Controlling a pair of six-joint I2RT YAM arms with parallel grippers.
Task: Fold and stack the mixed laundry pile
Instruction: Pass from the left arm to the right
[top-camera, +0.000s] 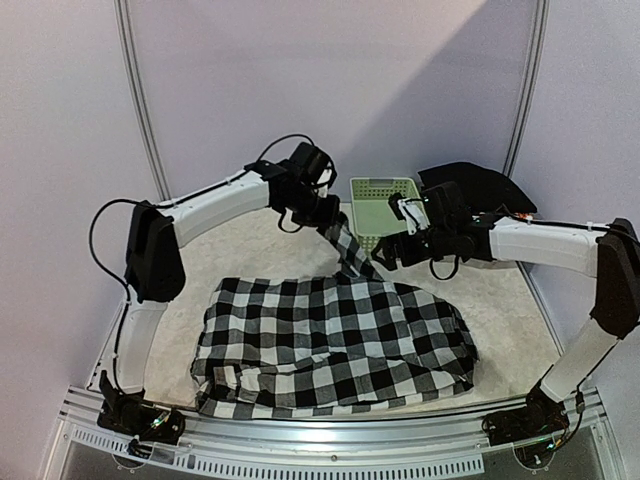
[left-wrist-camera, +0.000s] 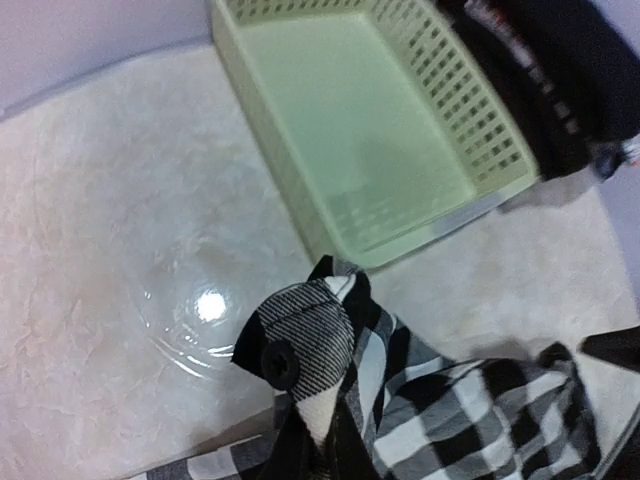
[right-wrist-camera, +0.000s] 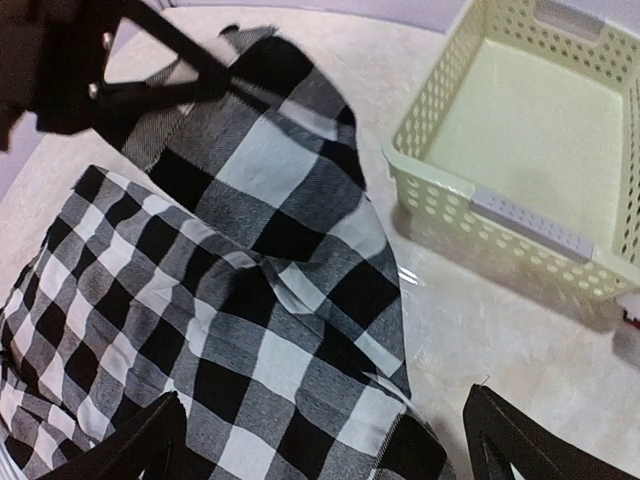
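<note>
The black-and-white checked shirt (top-camera: 330, 340) lies spread across the middle of the table. One sleeve rises from it toward the back. My left gripper (top-camera: 335, 222) is shut on that sleeve's cuff (left-wrist-camera: 300, 330), which shows a black button (left-wrist-camera: 283, 362); the fingers show at the bottom edge of the left wrist view. My right gripper (top-camera: 397, 250) hovers open just right of the lifted sleeve. In the right wrist view its fingertips (right-wrist-camera: 130, 450) stand wide apart over the shirt's edge (right-wrist-camera: 300, 380), nothing between them. A black cloth (top-camera: 470, 185) lies at the back right.
The pale green slotted basket (top-camera: 372, 190) stands empty at the back, right behind both grippers (right-wrist-camera: 500, 215). The black cloth with lettering (left-wrist-camera: 560, 80) lies against its right side. Grey walls close in the table at the back and sides.
</note>
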